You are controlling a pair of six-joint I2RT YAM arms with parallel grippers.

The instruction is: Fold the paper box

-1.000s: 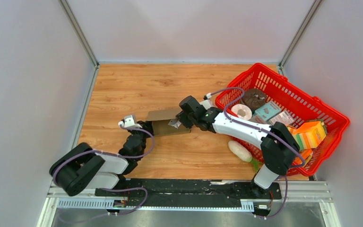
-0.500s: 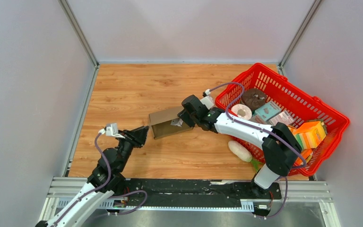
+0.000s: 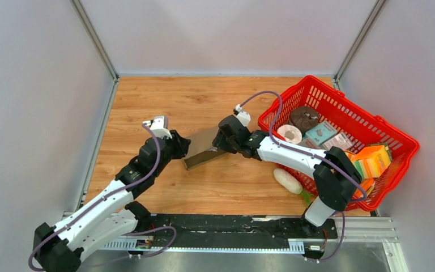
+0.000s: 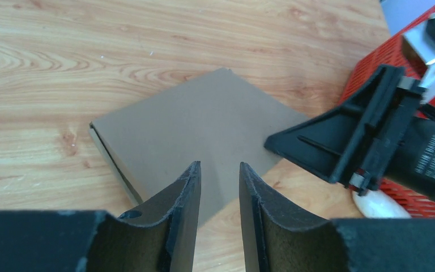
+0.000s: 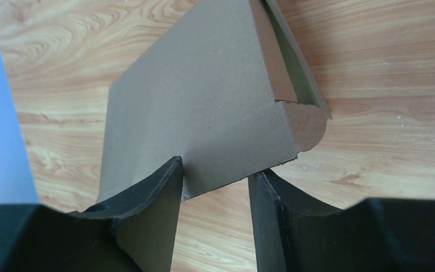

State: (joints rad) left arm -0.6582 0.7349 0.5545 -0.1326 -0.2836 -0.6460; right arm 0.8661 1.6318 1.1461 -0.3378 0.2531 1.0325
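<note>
Two claws are flanking the paper box (image 4: 192, 124). Right claw (image 5: 216, 170), apart, is straddling its edge, probably bracing it. Left claw (image 4: 219, 167), barely apart, is hovering, box just ahead.

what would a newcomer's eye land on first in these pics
The brown paper box in the middle of the wooden table stands out first, with the left gripper and the right gripper poised at it from opposite sides, both with fingers apart. Next is the red basket at the right, crammed with assorted items.
</note>
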